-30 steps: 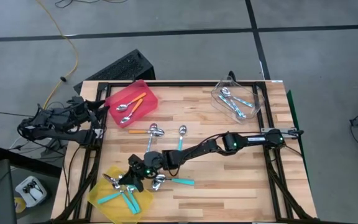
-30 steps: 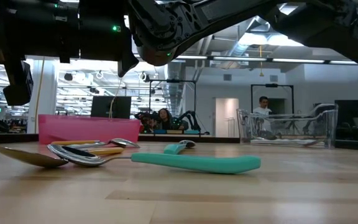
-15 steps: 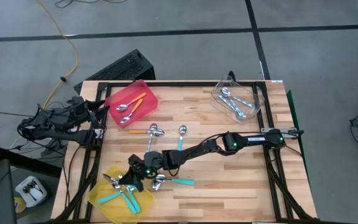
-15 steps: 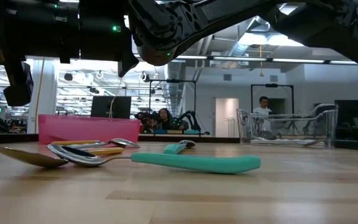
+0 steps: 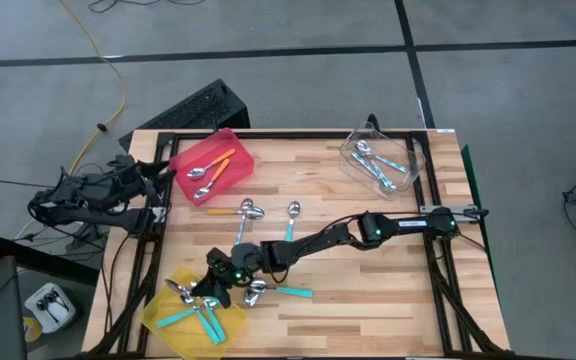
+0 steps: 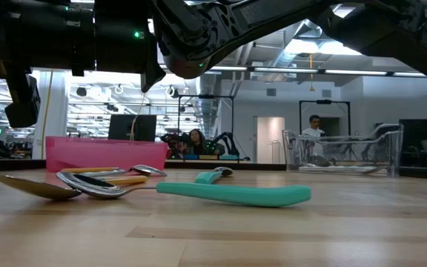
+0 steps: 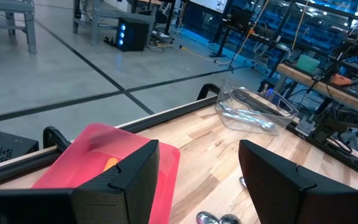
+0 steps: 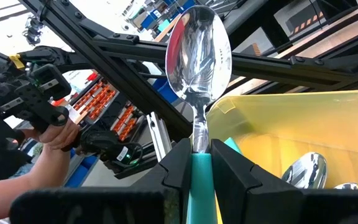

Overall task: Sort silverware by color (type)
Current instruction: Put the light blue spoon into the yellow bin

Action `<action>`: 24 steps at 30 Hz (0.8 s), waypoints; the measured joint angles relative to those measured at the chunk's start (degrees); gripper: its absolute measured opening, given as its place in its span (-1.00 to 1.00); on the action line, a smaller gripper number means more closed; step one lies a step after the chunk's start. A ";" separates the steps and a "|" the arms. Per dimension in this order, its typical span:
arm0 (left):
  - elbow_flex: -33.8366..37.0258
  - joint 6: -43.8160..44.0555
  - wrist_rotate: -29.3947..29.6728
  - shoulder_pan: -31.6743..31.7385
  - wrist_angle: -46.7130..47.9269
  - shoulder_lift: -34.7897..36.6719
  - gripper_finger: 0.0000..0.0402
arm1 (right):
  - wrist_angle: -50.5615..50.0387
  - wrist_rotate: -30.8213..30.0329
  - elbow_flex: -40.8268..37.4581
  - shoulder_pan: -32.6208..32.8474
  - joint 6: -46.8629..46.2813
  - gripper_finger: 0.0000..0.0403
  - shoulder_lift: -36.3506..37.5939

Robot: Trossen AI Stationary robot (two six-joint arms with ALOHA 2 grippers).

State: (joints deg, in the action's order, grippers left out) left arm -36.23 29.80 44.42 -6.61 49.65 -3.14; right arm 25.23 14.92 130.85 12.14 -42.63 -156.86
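The right arm reaches from the surface's [image 5: 368, 310] right edge across to its near-left corner, where the right gripper [image 8: 196, 163] hangs just over the yellow bin [image 5: 168, 320]. It is clenched on a teal spoon [image 8: 197, 56] by the handle, with the bowl pointing out past the fingers over the bin. The left arm sits folded off the left edge, by the red bin [image 5: 211, 165]; its gripper [image 7: 197, 180] is released, its fingers half open.

From above, the right gripper's fingers are lost against the dark wrist. In the low view the arms are cut off at the top.

The yellow bin holds teal spoons, the red bin [image 7: 104, 158] orange ones, and the clear bin [image 5: 383, 160] light blue ones. Loose spoons lie mid-surface: an orange one [image 5: 230, 210], a light blue one [image 5: 291, 220] and two teal ones [image 5: 283, 291].
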 joint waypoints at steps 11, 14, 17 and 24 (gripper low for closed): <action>0.00 0.01 0.01 0.02 0.00 0.00 0.02 | 0.03 -0.09 0.00 -0.68 -0.42 -0.59 0.00; 0.00 0.00 0.00 0.00 0.00 0.00 0.02 | 0.24 -0.08 0.00 -0.37 0.46 -0.58 0.00; 0.00 0.00 0.00 0.02 0.00 0.00 0.02 | 0.36 -0.07 0.00 -0.15 0.90 -0.55 0.00; 0.00 0.00 0.00 0.01 0.00 0.00 0.02 | 0.52 -0.07 0.00 -0.15 1.11 -0.36 0.00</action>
State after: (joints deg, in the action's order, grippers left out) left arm -36.23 29.80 44.42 -6.61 49.65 -3.14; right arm 25.76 14.85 130.85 11.99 -41.52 -156.86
